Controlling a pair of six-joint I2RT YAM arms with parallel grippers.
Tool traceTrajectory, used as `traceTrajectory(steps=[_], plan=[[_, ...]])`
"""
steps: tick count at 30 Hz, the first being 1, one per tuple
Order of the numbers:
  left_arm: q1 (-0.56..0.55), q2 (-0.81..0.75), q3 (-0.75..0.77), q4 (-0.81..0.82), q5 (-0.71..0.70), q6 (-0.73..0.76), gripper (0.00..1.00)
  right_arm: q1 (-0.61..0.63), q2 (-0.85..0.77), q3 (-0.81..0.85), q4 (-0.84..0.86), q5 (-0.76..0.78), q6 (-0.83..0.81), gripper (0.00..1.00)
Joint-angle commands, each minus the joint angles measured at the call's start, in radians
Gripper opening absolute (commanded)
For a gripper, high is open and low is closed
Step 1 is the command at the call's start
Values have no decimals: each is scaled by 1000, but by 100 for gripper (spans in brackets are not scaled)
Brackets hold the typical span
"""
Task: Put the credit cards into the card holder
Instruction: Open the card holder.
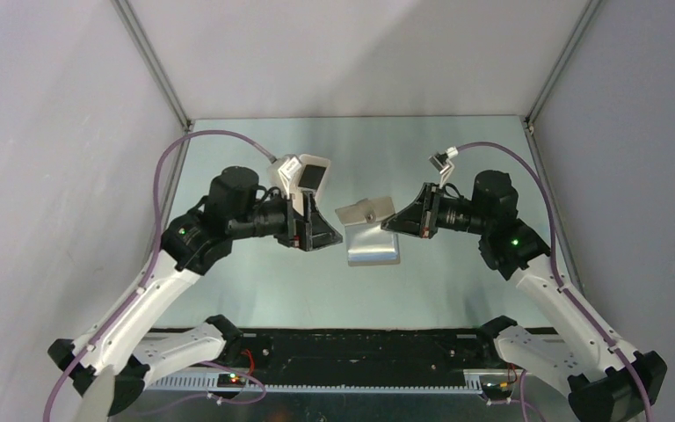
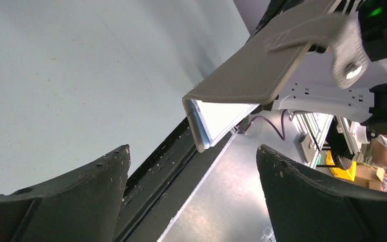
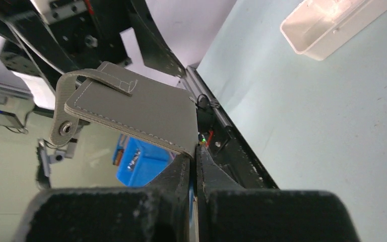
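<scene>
Setting: Grey walls closed in a pale green table [image 1: 457, 167], with both arms reaching inward from its near edge.

Card holder: the grey-brown card holder [image 1: 371, 242] [image 2: 252, 70] [image 3: 136, 108] was held up off the table, near the middle of the workspace and between the two grippers. It hung partly open, its grey outer flap tilted above a pale inner panel.

Right gripper: the right gripper [image 1: 395, 221] [image 3: 195, 151] was pinched tight on one edge of the card holder. The rest of the holder jutted out past the fingertips toward the left arm.

Left gripper: the left gripper [image 1: 332, 230] [image 2: 191, 151] had its jaws spread wide with nothing clamped between them. It faced the holder's open end from just beside it, without touching, and its wrist view looked straight at the gap between flap and panel.

Closing tab: the closing tab [image 3: 80, 83] [image 2: 327, 30] curled loose over the holder's free end, its snap hanging unfastened.

Tray: a long white tray [image 3: 332, 22] lay on the table well apart from the card holder, caught by the right wrist camera and partly by the top camera.
</scene>
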Motion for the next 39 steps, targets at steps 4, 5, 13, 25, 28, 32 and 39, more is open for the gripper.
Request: traceTrajectory(steps=[4, 5, 13, 25, 28, 32, 39], plan=[[3, 12, -66, 252, 128, 8, 97, -32, -18, 23, 122, -79, 192, 0], [3, 21, -71, 281, 129, 0, 97, -31, -17, 23, 133, -91, 198, 0], [3, 96, -84, 484, 205, -75, 84, -11, -15, 23, 132, -125, 186, 0], [5, 132, -80, 508, 251, -117, 0, -51, -65, 23, 53, -114, 18, 94], [3, 128, -72, 509, 302, -129, 0, -71, -53, 23, 35, -144, -7, 99], [0, 121, -64, 509, 363, -132, 0, -58, -9, 24, 88, -178, 23, 99], [-41, 136, -48, 514, 429, -132, 0, -23, 52, 24, 163, -175, 42, 93]])
